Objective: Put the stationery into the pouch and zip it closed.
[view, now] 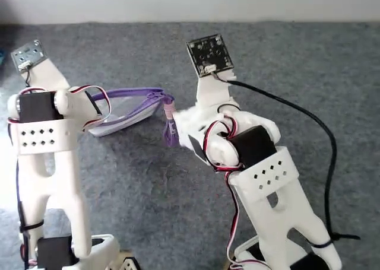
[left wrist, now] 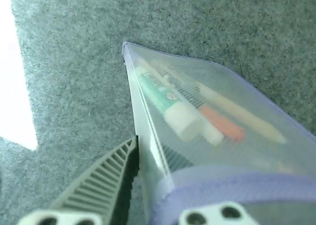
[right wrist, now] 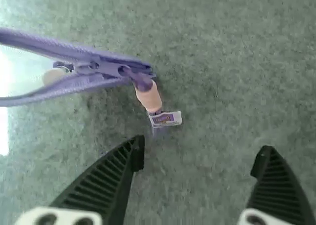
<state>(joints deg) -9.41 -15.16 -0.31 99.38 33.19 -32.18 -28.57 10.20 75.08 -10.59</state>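
1. Right gripper (right wrist: 201, 151) is seen wide open with nothing in it, hung low over the grey carpet (right wrist: 237, 42) and just short of the zipper pull (right wrist: 148, 97).
2. That pull is a stubby pink tab with a little tag (right wrist: 165, 118) dangling off it, laid on the carpet at the end of the purple zipper (right wrist: 74, 53). It's judged light and floppy, so it'd likely get shoved aside if only nudged. The pink stub looks like the spot to be pinched, not the tag.
3. Beyond the slider (right wrist: 131, 70) the two zipper tracks are spread apart, so the pouch (left wrist: 247, 86) is reckoned not zipped yet.
4. The pouch is thin, soft and see-through. It's guessed to be very light, and it can be expected to buckle or skid on the carpet unless it's held taut from the other end.
5. Inside, the stationery can be made out through the wall: a white-capped tube (left wrist: 170, 106), an orange marker (left wrist: 222, 124) and a pale pencil (left wrist: 242, 116). All of it lies loose, so some shifting should be allowed for.
6. Farthest off, the left gripper (left wrist: 148, 158) is closed on the pouch's edge by the zipper band, which should serve as the anchor.
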